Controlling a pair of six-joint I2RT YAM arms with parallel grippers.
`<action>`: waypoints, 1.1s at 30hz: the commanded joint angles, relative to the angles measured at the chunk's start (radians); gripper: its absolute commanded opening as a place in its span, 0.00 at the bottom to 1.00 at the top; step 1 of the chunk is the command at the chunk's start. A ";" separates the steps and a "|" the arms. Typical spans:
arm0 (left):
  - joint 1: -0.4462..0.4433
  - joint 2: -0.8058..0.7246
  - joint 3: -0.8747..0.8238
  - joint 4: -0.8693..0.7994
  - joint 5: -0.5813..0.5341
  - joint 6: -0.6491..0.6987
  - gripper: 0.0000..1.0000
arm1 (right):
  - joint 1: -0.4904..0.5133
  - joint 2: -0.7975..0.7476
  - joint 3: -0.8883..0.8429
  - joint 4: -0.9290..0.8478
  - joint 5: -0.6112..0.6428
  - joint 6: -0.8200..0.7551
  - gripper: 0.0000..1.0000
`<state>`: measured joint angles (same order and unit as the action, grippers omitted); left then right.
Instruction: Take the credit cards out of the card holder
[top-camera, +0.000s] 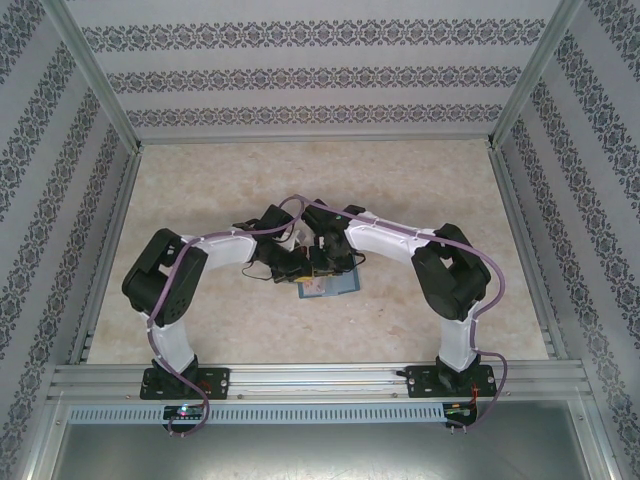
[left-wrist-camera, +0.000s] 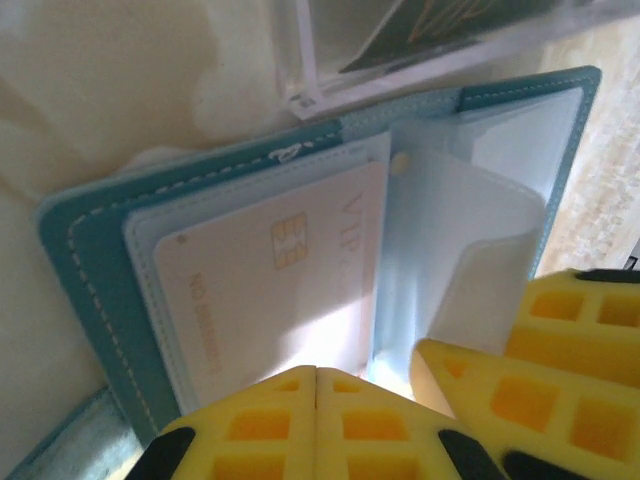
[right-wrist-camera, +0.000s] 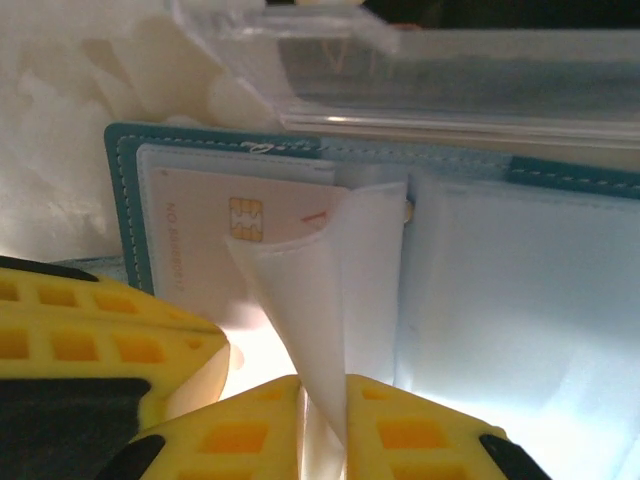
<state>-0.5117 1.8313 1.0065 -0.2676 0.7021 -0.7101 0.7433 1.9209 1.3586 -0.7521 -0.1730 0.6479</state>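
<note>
The teal-blue card holder lies open on the table, its clear sleeves showing. A pale credit card with a gold chip sits in the left sleeve. My left gripper is shut, nothing between its yellow fingers, its tip at that card's near edge. My right gripper is shut on a translucent white sleeve page, which is lifted and curled up from the middle of the holder. The two grippers are close side by side.
A clear transparent plastic piece lies just beyond the holder's far edge. The table is a pale marbled surface inside patterned walls, with free room round the holder except at its far edge.
</note>
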 joint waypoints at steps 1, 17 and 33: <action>-0.012 0.039 0.018 0.028 0.009 -0.005 0.00 | -0.005 -0.043 -0.007 -0.020 0.000 -0.012 0.19; -0.012 0.050 0.006 -0.019 -0.035 0.025 0.00 | -0.056 -0.099 0.008 -0.190 0.197 -0.096 0.34; -0.015 0.017 0.034 -0.047 -0.036 0.018 0.00 | -0.109 -0.128 -0.088 -0.126 0.162 -0.111 0.30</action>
<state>-0.5117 1.8580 1.0111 -0.2604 0.7063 -0.7078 0.6384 1.8088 1.2877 -0.8898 -0.0082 0.5488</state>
